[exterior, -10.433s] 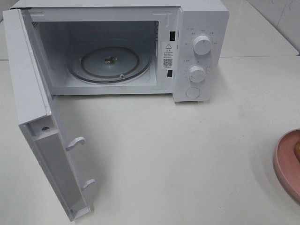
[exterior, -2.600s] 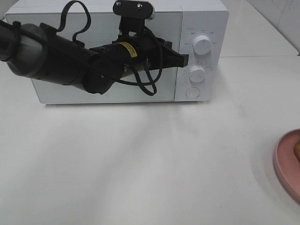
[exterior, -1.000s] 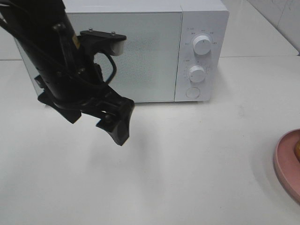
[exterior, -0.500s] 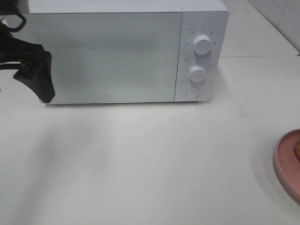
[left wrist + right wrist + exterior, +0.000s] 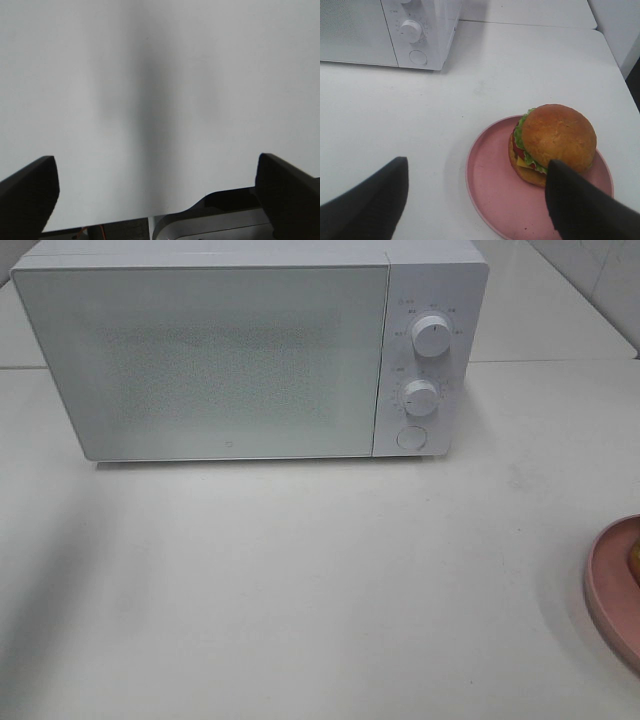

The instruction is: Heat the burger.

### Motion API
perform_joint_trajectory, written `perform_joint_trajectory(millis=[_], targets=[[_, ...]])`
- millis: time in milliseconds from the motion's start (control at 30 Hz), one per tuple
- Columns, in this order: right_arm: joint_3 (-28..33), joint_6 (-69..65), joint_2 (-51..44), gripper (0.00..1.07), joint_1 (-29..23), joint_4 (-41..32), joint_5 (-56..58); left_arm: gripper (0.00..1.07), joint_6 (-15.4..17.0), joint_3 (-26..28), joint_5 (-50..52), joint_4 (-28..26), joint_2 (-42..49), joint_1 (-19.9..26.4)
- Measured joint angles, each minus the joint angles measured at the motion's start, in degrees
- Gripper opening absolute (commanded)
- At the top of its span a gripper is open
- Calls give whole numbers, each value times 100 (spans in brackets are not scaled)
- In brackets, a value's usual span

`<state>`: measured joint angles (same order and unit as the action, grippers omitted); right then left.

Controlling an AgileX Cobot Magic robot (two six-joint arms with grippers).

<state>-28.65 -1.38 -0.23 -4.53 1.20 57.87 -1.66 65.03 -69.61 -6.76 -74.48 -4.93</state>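
Burger [image 5: 552,144]: sits on the pink plate, toward one side of it, well apart from the microwave; glossy golden-brown domed bun, frilly green lettuce, a red tomato edge, yellow cheese at the lower rim.
Plate [image 5: 492,192]: round, smooth, matte pink, with a shallow raised rim; rests on the counter; in the high view only a pink arc [image 5: 610,590] shows at the right edge, with a sliver of bun just inside it.
Microwave [image 5: 210,360]: white box, door shut; door panel flat and faintly speckled with a fine dot mesh; stands at the back of the counter.
Controls: two round white knobs, upper [image 5: 431,336] and lower [image 5: 421,398], stacked on the right-hand panel, with a round flat button [image 5: 411,438] below them.
Counter [image 5: 330,580]: smooth, pale, slightly glossy; bare between microwave and plate; soft grey shadow at the near left.
Left gripper [image 5: 155,187]: black blunt fingers set wide apart, nothing between them, over plain counter surface with a dark shadow band.
Right gripper [image 5: 475,200]: black fingers spread apart, holding nothing, above the near part of the plate; one finger [image 5: 580,205] overlaps the burger's edge in view, contact not clear.
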Motion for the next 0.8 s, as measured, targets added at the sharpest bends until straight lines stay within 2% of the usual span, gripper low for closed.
perform_joint_trajectory(millis=[33,67,133,200,300,467,500,567,800], targets=[[0,0,0,75,0,0,0,101,-23,-315,0,40,269,183],[0,0,0,75,0,0,0,101,-23,-315,0,40,269,183],[0,0,0,75,0,0,0,101,-17,-779,0,46,751,390],[0,0,0,75,0,0,0,101,-17,-900,-6,52,928,418],[0,0,0,75,0,0,0,101,-63,-1467,29,69,1610,430],[0,0,0,75,0,0,0,101,-132,-1965,189,69,2269,430],[0,0,0,75,0,0,0,101,-143,-2240,292,69,2624,430],[0,0,0,75,0,0,0,101,-143,-2378,355,69,2802,430],[0,0,0,75,0,0,0,101,-143,-3421,676,92,4091,430]])
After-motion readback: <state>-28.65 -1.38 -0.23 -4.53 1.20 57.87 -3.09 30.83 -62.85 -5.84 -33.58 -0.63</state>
